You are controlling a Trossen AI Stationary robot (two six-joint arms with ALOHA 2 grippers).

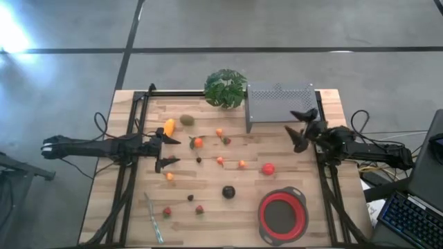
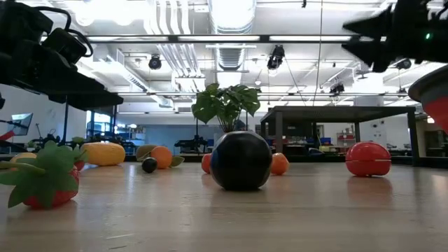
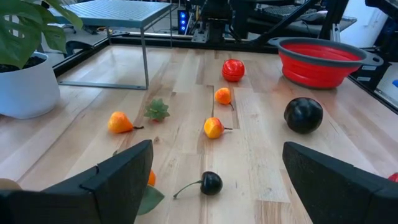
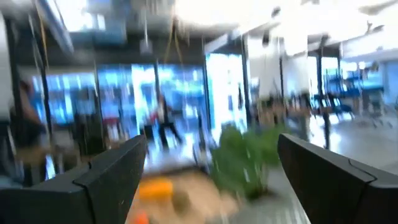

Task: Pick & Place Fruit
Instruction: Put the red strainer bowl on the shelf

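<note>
Several toy fruits lie scattered on the wooden table [image 1: 304, 180]: a yellow-orange piece [image 1: 169, 126], a kiwi [image 1: 187, 120], small orange balls [image 1: 220, 160], a red apple [image 1: 268, 168], a dark round one [image 1: 228, 191] and strawberries [image 1: 199, 209]. My left gripper [image 1: 169, 152] is open and empty above the table's left part, near the yellow-orange piece and an orange ball [image 1: 198, 142]. In its wrist view [image 3: 216, 155] a dark cherry [image 3: 210, 183] lies ahead between the fingers. My right gripper [image 1: 302, 128] is open and empty, raised at the right by the grey rack.
A red bowl [image 1: 282, 214] stands at the near right. A grey mesh rack [image 1: 280, 104] and a potted leafy plant [image 1: 225, 88] stand at the far edge. A thin pale knife-like stick [image 1: 154, 218] lies near left. Black frame rails run along both sides.
</note>
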